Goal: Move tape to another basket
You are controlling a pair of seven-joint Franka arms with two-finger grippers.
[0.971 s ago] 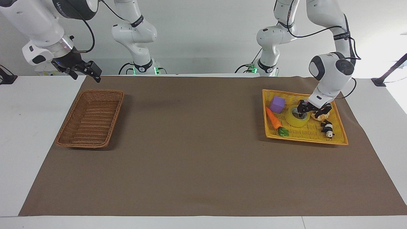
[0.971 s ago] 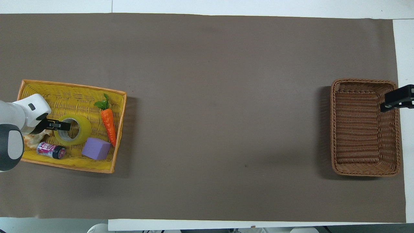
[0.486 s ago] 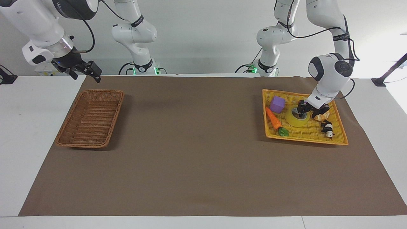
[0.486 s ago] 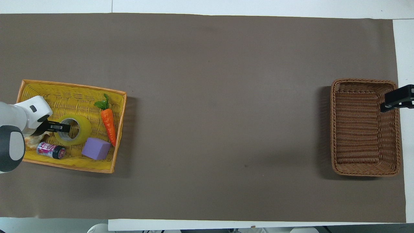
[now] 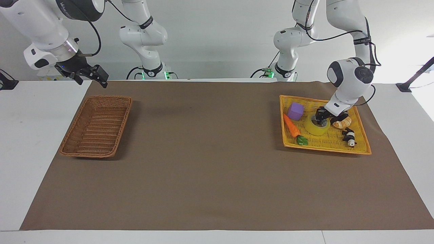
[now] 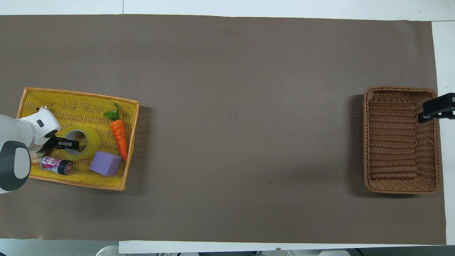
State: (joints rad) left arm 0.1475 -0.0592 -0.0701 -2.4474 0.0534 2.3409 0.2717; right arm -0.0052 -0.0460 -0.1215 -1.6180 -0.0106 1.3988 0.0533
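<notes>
Jaws pinching tape (image 6: 82,142) wall overhead, facing view hides one finger

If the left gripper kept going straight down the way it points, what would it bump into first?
Probably the translucent yellow roll of packing tape: the left gripper already sits at its rim. Under that lies the flat yellow woven tray.

The left gripper (image 5: 318,118) has drawn its fingers together across the rim of the tape (image 5: 317,125), one finger inside the white core and one outside the yellow wall (a second ago they stood wider apart). The left arm's wrist has shifted a little toward the robots and the table's middle, so more of the croissant (image 5: 342,122) beside the tape now shows in the facing view. The tape has barely shifted in the yellow tray (image 5: 339,144).
</notes>
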